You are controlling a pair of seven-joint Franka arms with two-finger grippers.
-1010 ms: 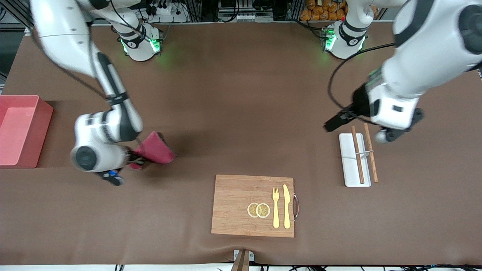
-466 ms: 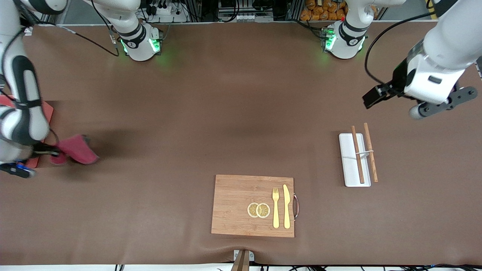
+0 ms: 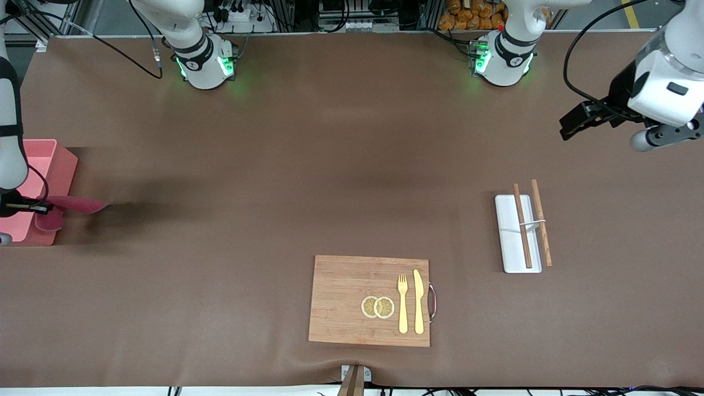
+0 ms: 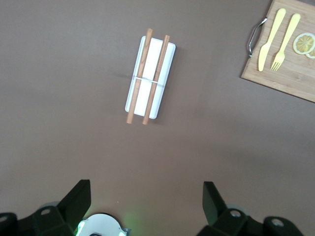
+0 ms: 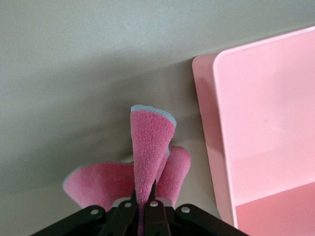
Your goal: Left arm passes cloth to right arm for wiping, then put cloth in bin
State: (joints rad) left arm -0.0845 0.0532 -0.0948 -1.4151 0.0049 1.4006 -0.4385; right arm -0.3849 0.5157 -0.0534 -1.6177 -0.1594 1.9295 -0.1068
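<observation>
1. Since a second ago, the right arm has carried the cloth [image 3: 74, 205] away from the middle of the bench [image 3: 275, 165] to the bin [image 3: 41, 165], and the left arm has risen away from the white chopstick tray [image 3: 509, 236] toward its own end of the bench.
2. The right hand [image 3: 33, 208] is closed on the cloth and is just at the bin's wall on the side toward the bench middle. Most of the cloth hangs outside this wall, over the bench; only the gripped end is over the bin.
3. In the right wrist view, the cloth [image 5: 150, 157] stands folded up from the fingers, beside the bin's rim [image 5: 209, 128].
4. The left hand [image 4: 147, 196] is open and empty, well apart from the bin, and it is still moving away.
5. I judge that passing and wiping are finished and the step in hand is putting the cloth in the bin.
6. The next move, I think, calls for bringing the right hand further over the bin's inside, so that the whole cloth clears the wall, and only then opening the fingers.
</observation>
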